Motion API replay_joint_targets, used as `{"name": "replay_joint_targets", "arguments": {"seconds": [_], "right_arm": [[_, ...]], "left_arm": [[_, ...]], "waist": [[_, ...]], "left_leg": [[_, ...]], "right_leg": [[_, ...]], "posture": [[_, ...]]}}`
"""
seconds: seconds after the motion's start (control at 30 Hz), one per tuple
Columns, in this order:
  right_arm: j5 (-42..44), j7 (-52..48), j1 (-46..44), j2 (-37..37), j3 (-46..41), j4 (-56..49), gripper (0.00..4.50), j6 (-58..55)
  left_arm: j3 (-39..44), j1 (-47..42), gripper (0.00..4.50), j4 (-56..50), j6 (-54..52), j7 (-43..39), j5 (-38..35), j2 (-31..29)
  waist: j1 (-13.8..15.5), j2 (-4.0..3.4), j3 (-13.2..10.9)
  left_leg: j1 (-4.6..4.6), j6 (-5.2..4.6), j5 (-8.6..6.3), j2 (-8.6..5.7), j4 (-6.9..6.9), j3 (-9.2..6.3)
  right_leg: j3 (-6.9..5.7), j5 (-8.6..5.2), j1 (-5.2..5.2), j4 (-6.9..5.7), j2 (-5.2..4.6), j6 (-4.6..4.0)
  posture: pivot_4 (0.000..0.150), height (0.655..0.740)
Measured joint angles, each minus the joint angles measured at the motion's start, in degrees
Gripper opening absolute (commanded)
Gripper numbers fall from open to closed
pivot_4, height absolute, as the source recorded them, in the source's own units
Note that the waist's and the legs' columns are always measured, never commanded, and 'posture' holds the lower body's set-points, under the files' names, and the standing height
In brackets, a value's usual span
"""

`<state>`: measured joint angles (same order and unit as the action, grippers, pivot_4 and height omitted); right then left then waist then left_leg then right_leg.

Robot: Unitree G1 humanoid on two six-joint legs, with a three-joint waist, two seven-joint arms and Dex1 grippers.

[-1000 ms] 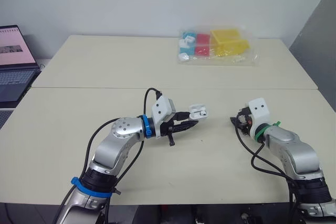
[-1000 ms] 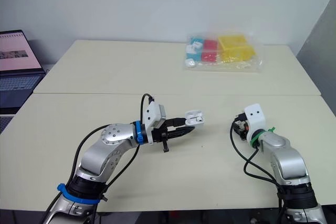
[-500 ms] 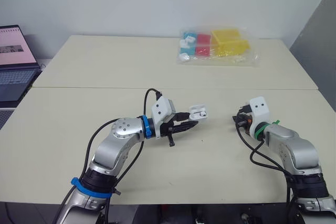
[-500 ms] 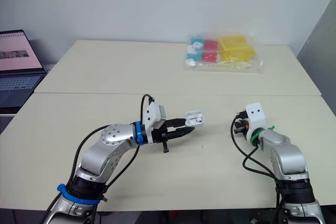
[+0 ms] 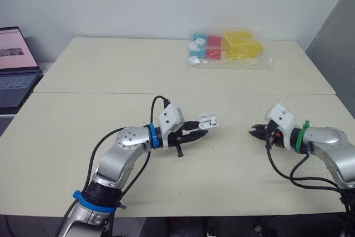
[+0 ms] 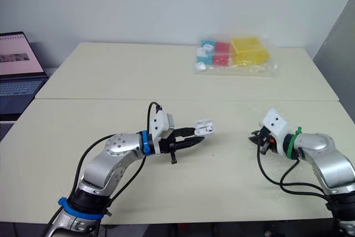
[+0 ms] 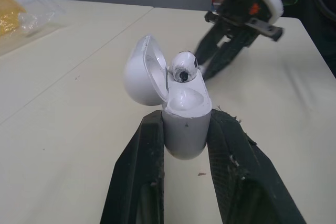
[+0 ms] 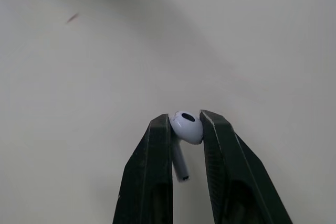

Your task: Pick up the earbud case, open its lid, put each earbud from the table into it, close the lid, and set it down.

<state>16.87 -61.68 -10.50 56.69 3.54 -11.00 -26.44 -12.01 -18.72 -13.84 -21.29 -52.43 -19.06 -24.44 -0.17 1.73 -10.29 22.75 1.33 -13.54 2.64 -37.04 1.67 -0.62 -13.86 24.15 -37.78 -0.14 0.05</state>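
While the left gripper (image 5: 197,133) clamps the case (image 7: 184,121), lid (image 7: 140,72) open, mouth aimed at the right gripper (image 5: 254,131) for loading, one earbud (image 7: 182,68) sits inside; the right pinches the second earbud (image 8: 187,127), apparently just off the table (image 5: 111,70).

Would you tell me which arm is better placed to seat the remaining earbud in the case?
Right: the right fingers pinch the earbud, while the left fingers are occupied holding the open case.
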Motion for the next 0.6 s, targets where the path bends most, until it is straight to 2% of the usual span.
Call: {"name": "replay_joint_targets", "arguments": {"seconds": [0.1, 0.2, 0.37, 0.6], "right_arm": [[-1.74, -10.84, -0.06, 5.19, 1.97, 4.46, 0.42, 9.79], [-5.8, -16.38, -2.32, 8.49, 5.26, 9.19, 0.42, 14.46], [-12.63, -21.09, -7.59, 8.75, 9.9, 16.67, 0.42, 21.97], [-14.89, -23.06, -9.96, 7.48, 11.36, 17.93, 0.42, 22.39]], "left_arm": [[0.0, 1.2, 0.78, -0.95, -1.04, 0.62, -0.03, -0.43], [0.06, 1.93, 0.78, -2.56, -1.79, 0.82, -0.17, -0.67], [0.1, 3.7, 0.78, -5.13, -3.39, 1.8, -0.64, -1.33], [0.11, 4.65, 0.78, -6.57, -4.63, 2.34, -1.2, -2.27]], "waist": [[-0.15, 0.01, -0.01], [-0.15, 0.02, -0.02], [-0.22, 0.01, -0.02], [-0.09, 0.0, -0.02]], "left_leg": [[-0.06, 0.0, 0.0, 0.0, -0.04, 0.05], [-0.14, 0.0, 0.0, 0.0, -0.04, 0.06], [-0.21, 0.01, 0.01, 0.03, 0.0, 0.06], [-0.19, 0.01, 0.01, 0.01, -0.03, 0.08]], "right_leg": [[0.03, 0.01, -0.02, -0.05, -0.02, 0.01], [0.03, 0.0, -0.04, -0.12, -0.01, 0.0], [0.04, -0.03, -0.03, -0.19, 0.01, -0.05], [0.06, -0.03, -0.04, -0.18, -0.03, -0.05]], "posture": [[0.15, 0.7387], [0.15, 0.7387], [0.15, 0.7387], [0.15, 0.7387]]}}
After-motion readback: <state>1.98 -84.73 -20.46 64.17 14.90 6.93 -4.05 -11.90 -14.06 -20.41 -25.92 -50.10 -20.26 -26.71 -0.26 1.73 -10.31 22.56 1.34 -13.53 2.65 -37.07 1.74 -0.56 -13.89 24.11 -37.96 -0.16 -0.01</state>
